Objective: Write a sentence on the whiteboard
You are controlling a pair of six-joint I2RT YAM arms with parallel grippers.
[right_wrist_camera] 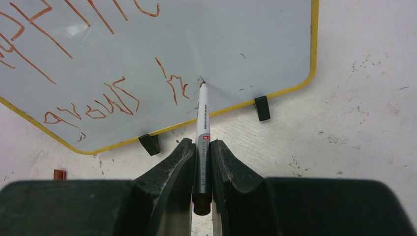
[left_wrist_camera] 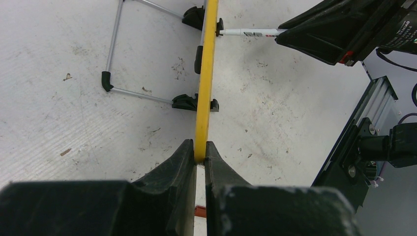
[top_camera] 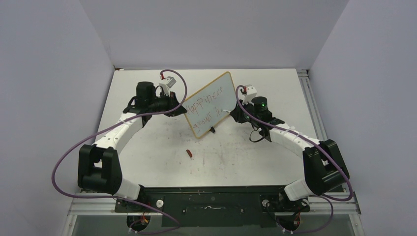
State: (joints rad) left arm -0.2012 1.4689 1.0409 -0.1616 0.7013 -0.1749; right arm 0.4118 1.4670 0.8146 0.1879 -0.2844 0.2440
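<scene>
White tabletop (top_camera: 162,142) is carrying the whiteboard (right_wrist_camera: 255,39): left gripper (left_wrist_camera: 199,152) clamping its edge, right gripper (right_wrist_camera: 201,145) pressing a gripped marker (right_wrist_camera: 202,118) to it, sentence (top_camera: 208,102) prob. 2/3 done, last word unfinished.

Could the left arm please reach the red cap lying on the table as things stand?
Probably not now: the left gripper is shut on the whiteboard edge. The red cap lies in the open.
</scene>
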